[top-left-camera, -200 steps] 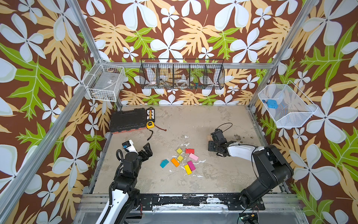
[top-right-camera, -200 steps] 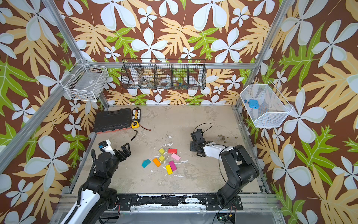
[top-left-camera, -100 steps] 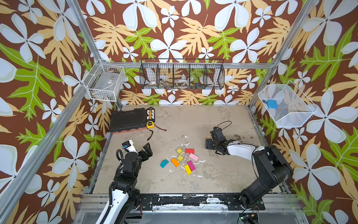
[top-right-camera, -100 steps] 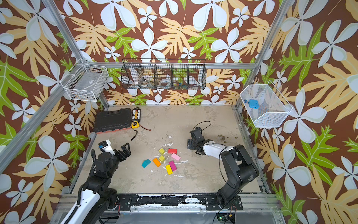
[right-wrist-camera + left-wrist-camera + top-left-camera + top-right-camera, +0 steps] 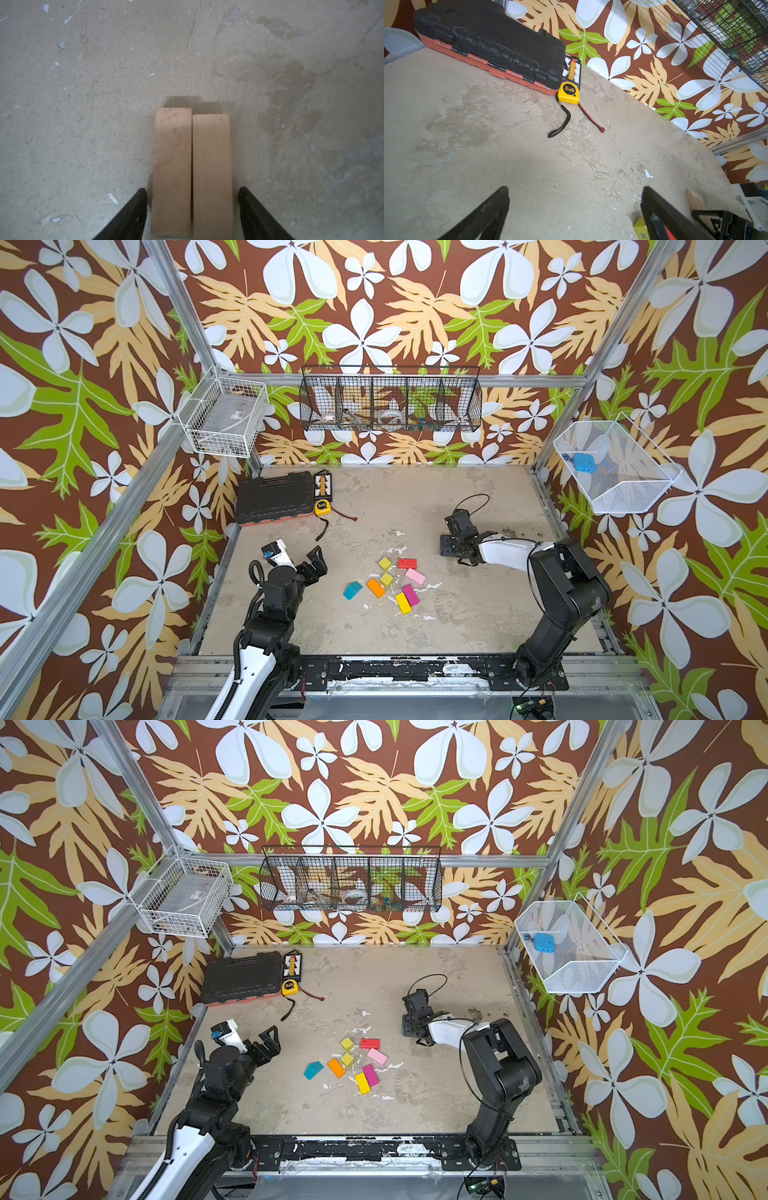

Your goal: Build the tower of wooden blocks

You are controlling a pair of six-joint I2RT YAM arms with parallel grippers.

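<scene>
Stacking is not yet begun on the mottled beige tabletop [image 5: 478,614].
At the left, the left gripper [image 5: 313,562] is held above bare surface, fingers spread wide. In the middle, small painted wooden blocks [image 5: 386,579] are scattered flat, a teal roof-shaped piece [image 5: 352,590] leftmost. At the right, two tan wooden planks [image 5: 212,162], side by side and touching, are straddled by the right gripper [image 5: 191,190], fingers parted just clear of them.

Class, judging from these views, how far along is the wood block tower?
Done: two tan wooden planks lie flat side by side, a likely base. In hand: the right hand straddles them, jaws open; the left hand hovers open and empty. Left: eight painted wooden blocks, including the teal roof-shaped piece, lie scattered, none stacked.
</scene>
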